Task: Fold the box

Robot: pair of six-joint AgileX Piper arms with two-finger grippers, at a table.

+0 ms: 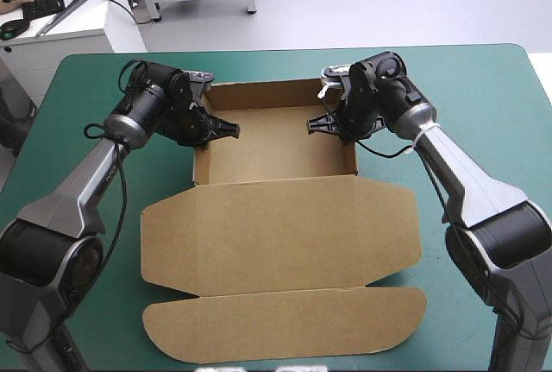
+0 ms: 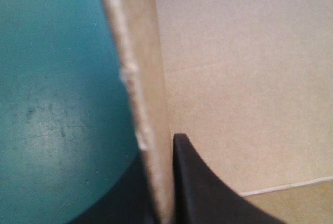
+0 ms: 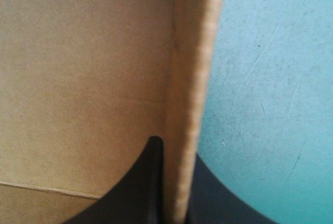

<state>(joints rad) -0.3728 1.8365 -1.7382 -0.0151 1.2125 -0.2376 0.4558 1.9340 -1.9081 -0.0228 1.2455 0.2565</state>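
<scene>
1. Table [image 1: 483, 96] is standing under its teal-green cover [image 1: 86, 87] and is carrying everything noted below.
2. Box [image 1: 280, 208] of brown board is at the middle of the table, its tray end toward the far edge and its flat end toward the near edge.
3. Lid [image 1: 276, 234] is sloping up off the cover, joined to the raised tray's near side. A rounded flap is spreading at each end, and a long rounded front flap [image 1: 285, 324] is reaching almost to the near edge.
4. Tray [image 1: 276, 143] is open, with the far wall and both side walls standing upright.
5. Left gripper [image 1: 220, 128] is clamping the tray's left wall [image 2: 140, 78]. Its fingers [image 2: 203, 193] are all but closed, one inside the tray and one outside over the cover, with the board between them.
6. Right gripper [image 1: 323, 123] is clamping the right wall [image 3: 192, 78] in the same way. Its fingers [image 3: 140, 187] are nearly meeting, one on either face of the board.
</scene>
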